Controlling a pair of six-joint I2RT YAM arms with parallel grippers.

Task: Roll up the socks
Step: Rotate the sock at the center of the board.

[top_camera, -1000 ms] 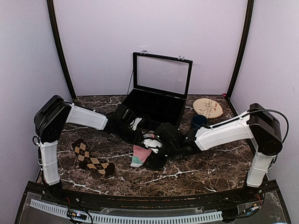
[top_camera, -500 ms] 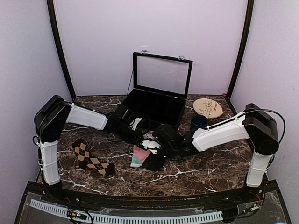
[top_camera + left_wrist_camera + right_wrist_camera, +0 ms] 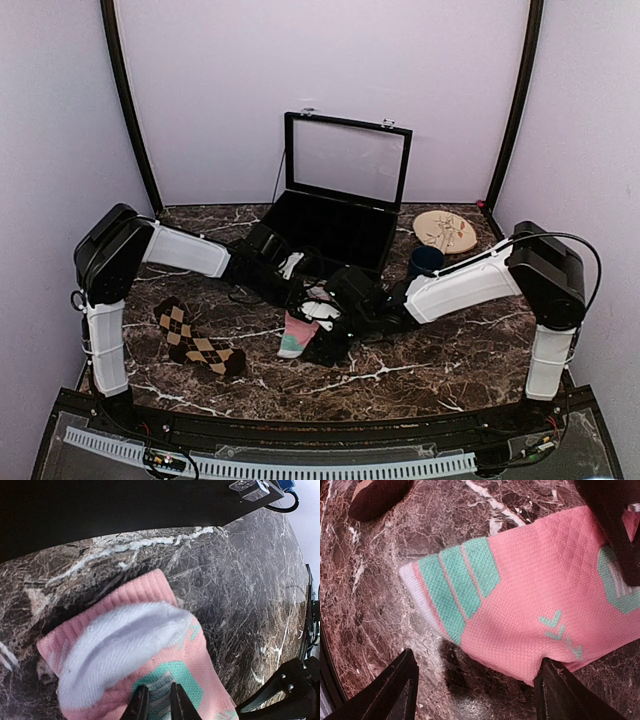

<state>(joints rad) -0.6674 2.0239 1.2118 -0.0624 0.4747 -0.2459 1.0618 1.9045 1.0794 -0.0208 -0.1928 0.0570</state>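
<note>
The pink sock (image 3: 299, 334) with teal patches lies mid-table, with pale fabric (image 3: 115, 645) folded at the pink cuff. My left gripper (image 3: 156, 702) is shut on the pink sock, pinching fabric at a teal patch. My right gripper (image 3: 479, 692) hovers low over the sock's other end with its jaws wide open. Its right finger (image 3: 565, 695) touches the sock's lower edge and its left finger (image 3: 395, 690) stands over bare marble. In the top view the right gripper (image 3: 332, 342) sits just right of the sock. The brown argyle sock (image 3: 197, 341) lies flat at the front left, untouched.
An open black case (image 3: 335, 225) with its lid up stands behind the arms. A dark blue cup (image 3: 425, 261) and a round wooden disc (image 3: 445, 232) sit at the back right. A dark brown sock tip (image 3: 375, 497) shows in the right wrist view.
The right arm has edged left toward the pink sock and its jaws have widened slightly. The left gripper has kept its pinch and not moved.
</note>
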